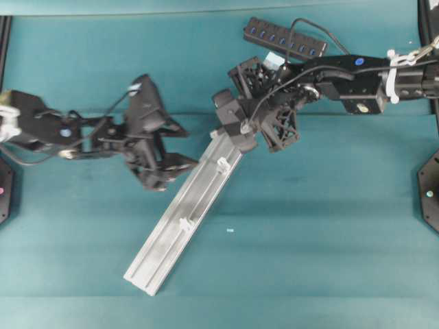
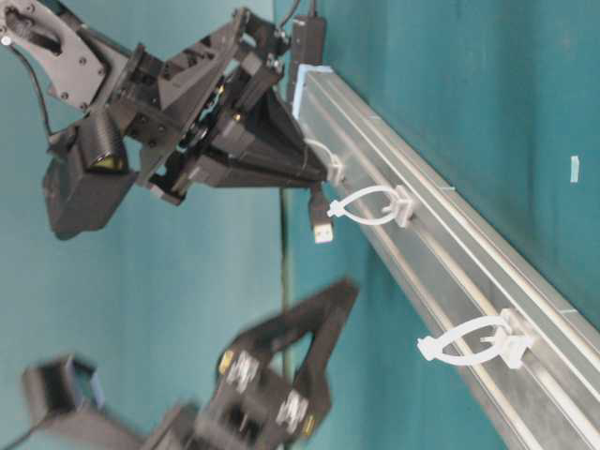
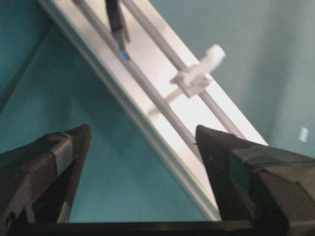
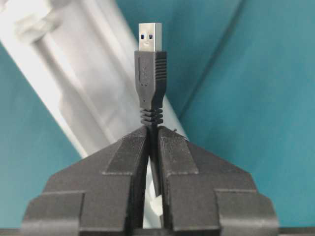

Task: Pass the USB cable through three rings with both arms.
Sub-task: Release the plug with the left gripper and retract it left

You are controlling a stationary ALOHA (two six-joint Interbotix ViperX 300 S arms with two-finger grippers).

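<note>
1. Right wrist view: closest in, the right gripper [image 4: 151,135] has its fingers [image 4: 123,162] pressed together on the USB cable [image 4: 150,73], clamped just below the plug's ribbed collar. The plug stands straight up past the fingertips, silver end on top. Behind it the rail [image 4: 74,83] runs blurred, from upper left down to the fingers, over the teal worktop [image 4: 256,98].

2. Left wrist view: the left gripper [image 3: 142,140] is spread wide, one finger [image 3: 54,157] left of the rail [image 3: 162,93] and the other overlapping its right side, nothing between them. Up on the rail sits one of the three rings [image 3: 199,73], a white clip, and the dark plug [image 3: 118,27] hangs over the rail's top end.

3. Table-level view: the right gripper [image 2: 319,173] meets the rail [image 2: 441,244] at the first ring [image 2: 328,159], and the silver-tipped plug [image 2: 321,216] pokes out just beyond it. The second ring [image 2: 370,206] lies right beside the plug; the plug is not through it. The third ring [image 2: 469,342] is further along the rail. The left gripper [image 2: 309,347], blurred, hangs off the rail with fingers parted.

4. Overhead view: the right gripper [image 1: 240,133] is at the rail's [image 1: 185,219] upper end, cord [image 1: 274,89] trailing back to the hub [image 1: 285,38] beyond the rail's top. The left gripper [image 1: 188,145] sits left of the rail, open.
</note>
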